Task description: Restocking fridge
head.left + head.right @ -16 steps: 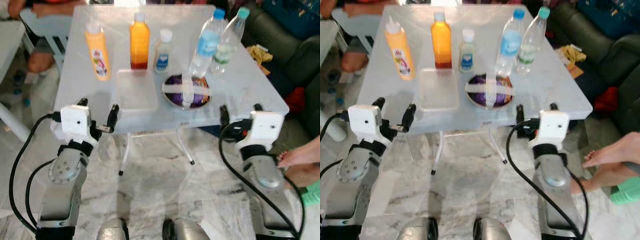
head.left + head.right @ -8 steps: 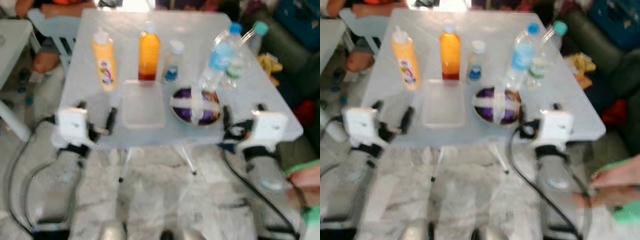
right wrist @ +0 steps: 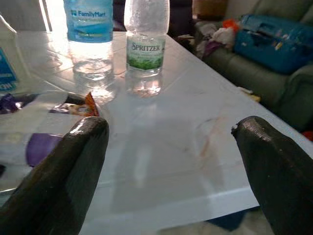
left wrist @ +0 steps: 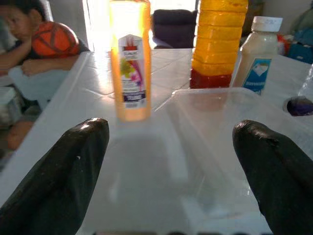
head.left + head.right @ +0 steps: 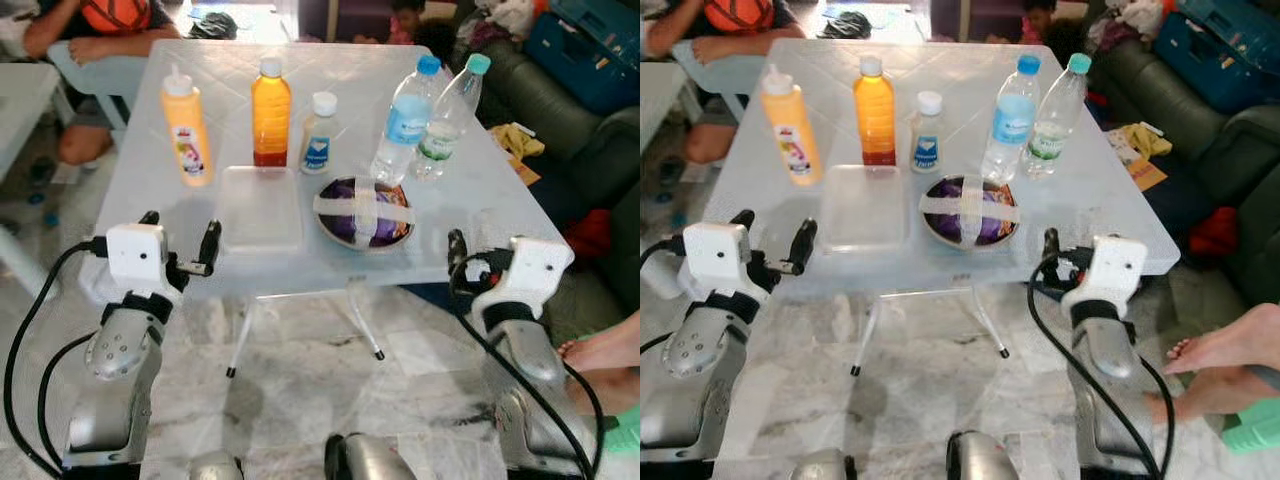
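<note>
**Ana:** Head views first: white plastic table (image 5: pixel 480 190) carries the yellow squeeze bottle (image 5: pixel 186 127), orange juice bottle (image 5: pixel 271 112) and clear lidded box (image 5: pixel 261 206). Left gripper (image 5: pixel 180 243) and right gripper (image 5: pixel 1072 258) hover at its near edge, both spread.

**Ben:** Left wrist view has that box (image 4: pixel 215 142) off to the right; I'd shift right to straddle it squarely.

**Ana:** A second ago the table sat slightly higher in view; the camera has tilted up.
</note>
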Controlling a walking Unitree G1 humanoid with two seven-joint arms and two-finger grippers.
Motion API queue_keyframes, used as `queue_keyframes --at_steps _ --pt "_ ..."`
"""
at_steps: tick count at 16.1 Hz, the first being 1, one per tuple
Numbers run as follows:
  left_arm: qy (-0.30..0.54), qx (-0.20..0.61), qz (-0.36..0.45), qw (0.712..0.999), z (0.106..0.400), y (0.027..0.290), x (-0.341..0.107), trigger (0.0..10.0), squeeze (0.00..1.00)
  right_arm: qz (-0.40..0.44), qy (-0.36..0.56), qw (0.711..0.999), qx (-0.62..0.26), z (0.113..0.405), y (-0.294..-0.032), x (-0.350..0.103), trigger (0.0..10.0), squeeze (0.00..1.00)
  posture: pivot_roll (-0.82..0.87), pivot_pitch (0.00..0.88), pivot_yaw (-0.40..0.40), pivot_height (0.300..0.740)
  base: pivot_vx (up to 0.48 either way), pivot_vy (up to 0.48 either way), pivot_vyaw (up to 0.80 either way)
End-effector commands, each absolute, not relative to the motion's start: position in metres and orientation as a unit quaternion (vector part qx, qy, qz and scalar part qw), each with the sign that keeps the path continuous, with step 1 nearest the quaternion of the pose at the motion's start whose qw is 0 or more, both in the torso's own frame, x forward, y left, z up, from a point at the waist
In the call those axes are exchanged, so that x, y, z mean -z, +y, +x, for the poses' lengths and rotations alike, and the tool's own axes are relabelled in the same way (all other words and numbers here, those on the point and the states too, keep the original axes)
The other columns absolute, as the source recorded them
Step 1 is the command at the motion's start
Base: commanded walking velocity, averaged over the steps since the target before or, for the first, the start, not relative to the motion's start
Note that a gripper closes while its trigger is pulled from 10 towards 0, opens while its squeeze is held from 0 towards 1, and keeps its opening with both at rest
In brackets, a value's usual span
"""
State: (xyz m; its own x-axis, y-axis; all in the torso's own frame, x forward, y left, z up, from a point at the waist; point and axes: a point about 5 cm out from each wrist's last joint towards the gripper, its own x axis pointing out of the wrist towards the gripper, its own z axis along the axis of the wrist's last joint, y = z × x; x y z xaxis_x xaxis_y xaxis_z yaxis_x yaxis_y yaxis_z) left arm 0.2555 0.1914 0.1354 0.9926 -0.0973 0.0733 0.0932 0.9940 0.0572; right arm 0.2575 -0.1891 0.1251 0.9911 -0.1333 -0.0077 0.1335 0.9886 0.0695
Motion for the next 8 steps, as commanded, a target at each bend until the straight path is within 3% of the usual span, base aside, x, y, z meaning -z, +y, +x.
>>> queue_keyframes --at_steps 1,8 --pt "-0.034 0.042 0.033 0.998 0.254 0.193 -0.135 10.0 0.0 0.055 0.008 0.996 0.076 0.264 -0.193 -0.124 10.0 0.0 0.0 0.101 -0.079 0.74 0.0 0.0 0.0" --pt "-0.028 0.047 0.042 0.998 0.251 0.193 -0.136 10.0 0.0 0.112 0.049 0.991 0.061 0.301 -0.177 -0.117 10.0 0.0 0.02 0.141 -0.071 0.74 0.0 0.0 0.0"
